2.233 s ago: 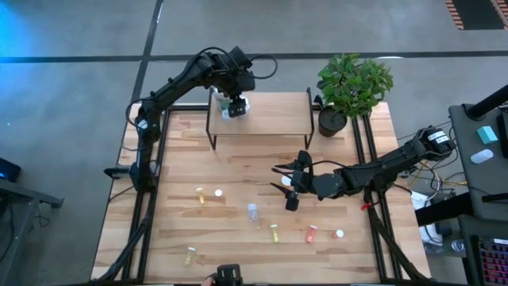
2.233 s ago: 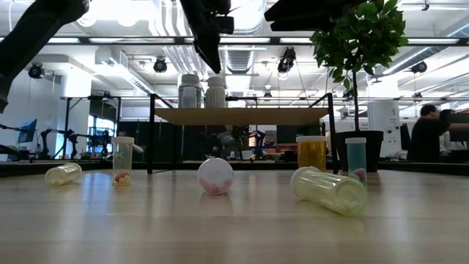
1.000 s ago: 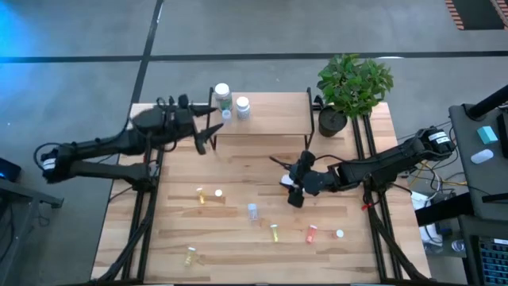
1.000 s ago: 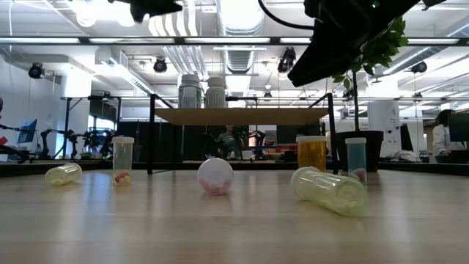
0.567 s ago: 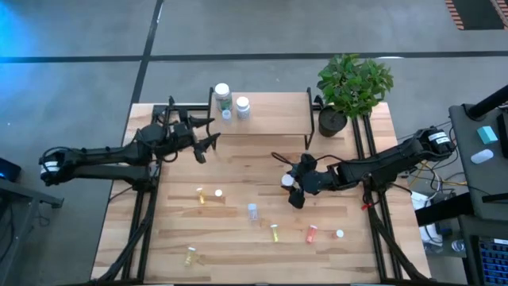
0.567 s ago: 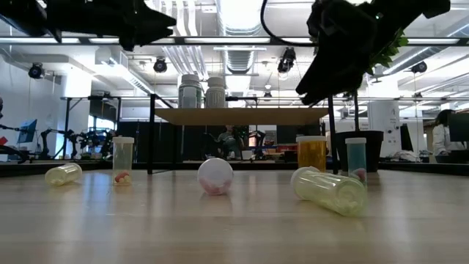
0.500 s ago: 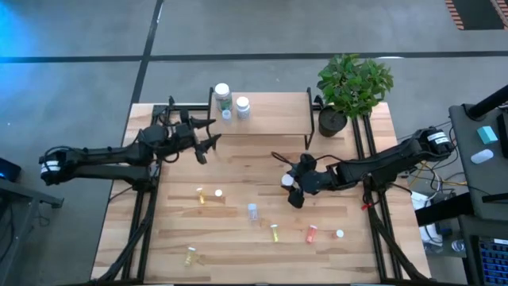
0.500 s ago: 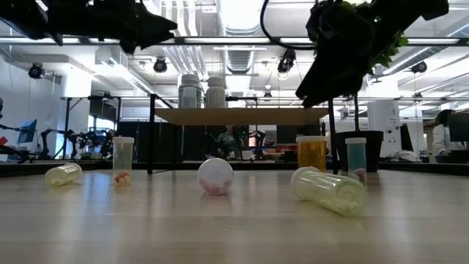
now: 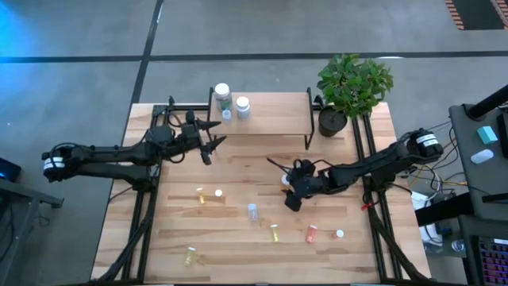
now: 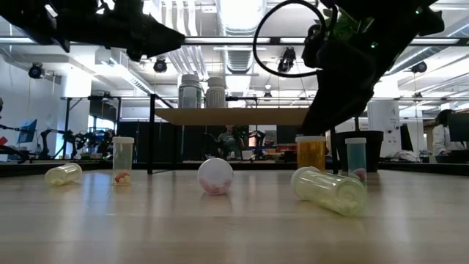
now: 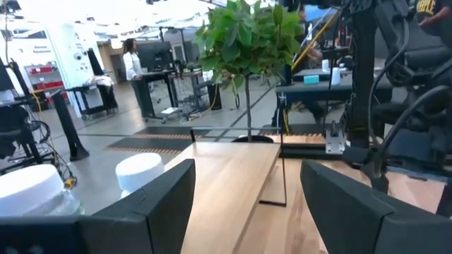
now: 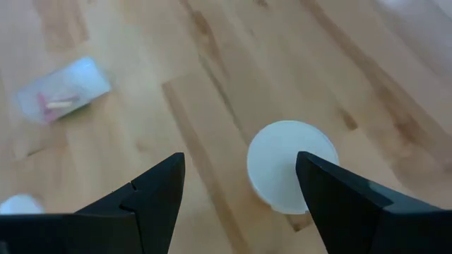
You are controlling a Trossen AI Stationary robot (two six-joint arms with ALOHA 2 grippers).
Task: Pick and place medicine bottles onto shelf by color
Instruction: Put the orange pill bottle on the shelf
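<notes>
Right hand (image 9: 287,185) open over white-capped bottle (image 12: 292,166); left hand (image 9: 208,148) open, empty. Three bottles (image 9: 231,103) shelved, rest on table (image 9: 238,238).

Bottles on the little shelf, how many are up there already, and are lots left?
Three white-capped bottles stand on the shelf. The right pincer hangs open over a white cap; the left pincer is open and empty. About eight bottles remain on the table.
</notes>
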